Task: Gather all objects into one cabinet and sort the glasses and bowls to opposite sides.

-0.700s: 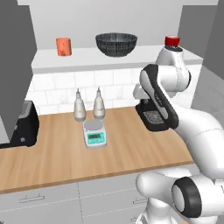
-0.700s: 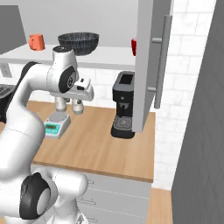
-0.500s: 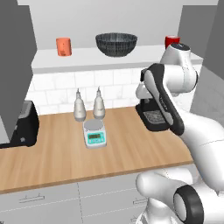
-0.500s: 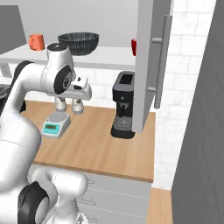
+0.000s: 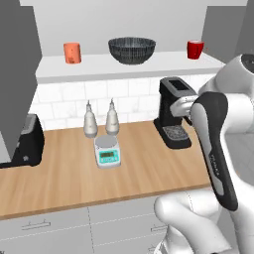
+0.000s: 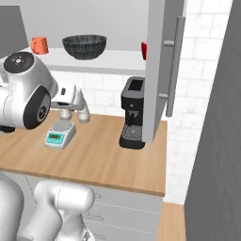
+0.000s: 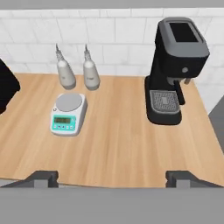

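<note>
Gripper (image 7: 111,177): jaws wide, empty, over the counter (image 7: 118,144).
Red cup (image 5: 195,49): on the shelf (image 5: 124,65), above the hand.

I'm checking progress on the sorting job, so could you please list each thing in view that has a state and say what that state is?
Gripper: open, empty, above the counter.
Cabinet: doors open.
Orange cup: upright, left on the shelf.
Bowl: upright, middle of the shelf.
Red cup: upright, right on the shelf.
Scale: display lit, nothing on it.
Coffee machine: tray empty.
</note>
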Robot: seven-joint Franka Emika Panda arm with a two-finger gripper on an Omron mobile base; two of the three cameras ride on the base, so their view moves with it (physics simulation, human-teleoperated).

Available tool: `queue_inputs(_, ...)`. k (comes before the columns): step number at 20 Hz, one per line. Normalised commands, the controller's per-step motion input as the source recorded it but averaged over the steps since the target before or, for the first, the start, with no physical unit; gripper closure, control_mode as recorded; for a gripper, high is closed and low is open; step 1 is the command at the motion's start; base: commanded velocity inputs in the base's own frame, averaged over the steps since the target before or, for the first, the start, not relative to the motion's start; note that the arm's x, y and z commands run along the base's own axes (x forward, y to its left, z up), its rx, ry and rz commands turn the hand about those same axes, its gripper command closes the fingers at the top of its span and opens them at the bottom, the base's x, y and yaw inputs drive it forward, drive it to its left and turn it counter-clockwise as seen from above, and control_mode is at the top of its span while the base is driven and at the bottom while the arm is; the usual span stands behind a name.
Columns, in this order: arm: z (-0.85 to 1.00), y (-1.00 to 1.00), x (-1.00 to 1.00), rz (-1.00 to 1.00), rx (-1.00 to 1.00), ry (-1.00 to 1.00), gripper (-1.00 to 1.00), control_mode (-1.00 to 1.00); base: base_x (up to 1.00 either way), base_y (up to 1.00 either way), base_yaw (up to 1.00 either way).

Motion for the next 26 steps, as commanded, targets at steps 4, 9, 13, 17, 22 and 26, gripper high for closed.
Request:
queue_inputs(4,0.22,0.12,-0.64,0.0,0.0,0.08,-1.0,-1.0,0.0,0.0,0.0)
queue_inputs(9,0.0,0.01,0.0,0.0,0.0,0.06,-1.0,1.0,-0.32,0.08,0.06)
queue_inputs(13,0.0,0.0,0.0,0.0,0.0,0.0,-1.0,1.0,-0.76,0.3,0.1)
queue_inputs(17,0.0,0.0,0.0,0.0,0.0,0.0,-1.0,1.0,-0.9,0.73,0.14)
queue_inputs(22,0.0,0.0,0.0,0.0,0.0,0.0,-1.0,1.0,-0.54,1.0,0.2)
queue_inputs(26,0.0,0.0,0.0,0.0,0.0,0.0,-1.0,1.0,-0.06,1.0,0.11)
